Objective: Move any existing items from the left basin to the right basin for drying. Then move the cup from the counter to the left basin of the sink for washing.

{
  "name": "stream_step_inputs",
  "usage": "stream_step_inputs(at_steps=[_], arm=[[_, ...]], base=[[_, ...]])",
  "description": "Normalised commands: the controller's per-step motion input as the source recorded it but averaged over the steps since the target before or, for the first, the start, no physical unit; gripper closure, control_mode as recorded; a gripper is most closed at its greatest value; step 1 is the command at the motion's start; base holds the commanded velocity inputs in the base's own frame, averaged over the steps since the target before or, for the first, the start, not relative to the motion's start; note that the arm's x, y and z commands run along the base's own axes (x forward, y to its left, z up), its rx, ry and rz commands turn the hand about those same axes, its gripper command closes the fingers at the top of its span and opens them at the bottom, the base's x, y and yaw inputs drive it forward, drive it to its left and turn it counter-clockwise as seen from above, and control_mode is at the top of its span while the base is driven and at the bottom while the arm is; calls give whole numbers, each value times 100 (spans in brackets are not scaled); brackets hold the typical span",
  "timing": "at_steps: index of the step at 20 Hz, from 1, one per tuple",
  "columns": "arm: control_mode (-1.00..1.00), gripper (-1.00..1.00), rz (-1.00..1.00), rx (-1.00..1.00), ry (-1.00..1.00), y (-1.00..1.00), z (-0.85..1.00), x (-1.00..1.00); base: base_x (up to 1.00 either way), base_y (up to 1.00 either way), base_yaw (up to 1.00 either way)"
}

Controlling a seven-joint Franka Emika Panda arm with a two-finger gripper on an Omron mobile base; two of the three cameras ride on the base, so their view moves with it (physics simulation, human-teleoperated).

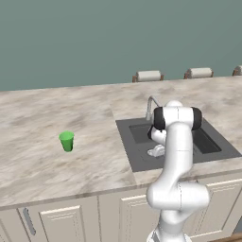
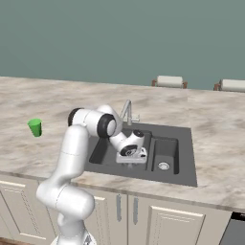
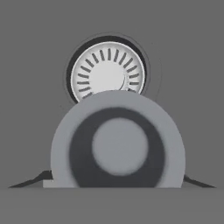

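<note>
We found the gripper lowered into the left basin of the sink, pointing down at its floor. Through the hand camera, the small round object stood straight below the jaws and centred between them, with the drain just beyond it toward the top of that view. The dark fingertips stood apart, one on each side of the object. We could not tell whether they had touched its edge yet. Being round, the object offered no long axis to line up with, so we judged that closing and lifting straight up would do. The right basin lay just beside, on the gripper's right. The green cup stood upright on the counter, well apart to the left.
</note>
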Motion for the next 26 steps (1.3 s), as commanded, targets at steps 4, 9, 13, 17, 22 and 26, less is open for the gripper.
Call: stream_step_inputs(at_steps=[4,9,13,17,22,26], arm=[[-100,100,0,0,0,0,-3,3],[-100,100,0,0,0,0,1,0],[-100,100,0,0,-2,0,22,-5],[-100,100,0,-2,0,0,48,-11],[-100,100,0,-3,0,0,54,-10],[-100,100,0,-1,-4,0,60,-25]], base=[[0,0,0],[0,0,0],[0,0,0],[0,0,0],[0,0,0],[0,0,0]])
